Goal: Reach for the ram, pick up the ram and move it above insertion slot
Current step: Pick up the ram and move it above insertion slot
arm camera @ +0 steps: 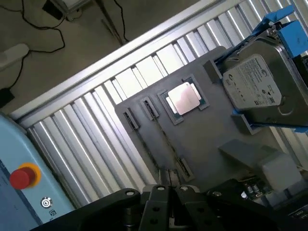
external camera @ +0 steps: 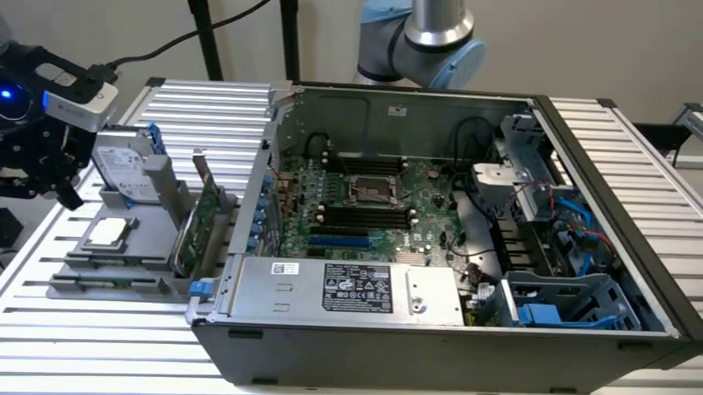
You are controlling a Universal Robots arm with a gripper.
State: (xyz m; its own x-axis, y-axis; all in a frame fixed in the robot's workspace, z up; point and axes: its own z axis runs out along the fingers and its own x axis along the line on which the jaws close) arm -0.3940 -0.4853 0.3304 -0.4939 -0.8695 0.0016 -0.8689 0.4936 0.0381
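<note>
Shows gripper hanging at ext. view's left, above gray fixture beside open PC case. It's clenched, with nothing in it. Finds ram in wrist view as thin dark strip, edge-on, btw. end clips on fixture, just ahead of gripper. Places hard drive, CPU and expansion card on same fixture.

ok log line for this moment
gripper | over grey parts holder | near hard drive, cpu | hold: nothing
</note>
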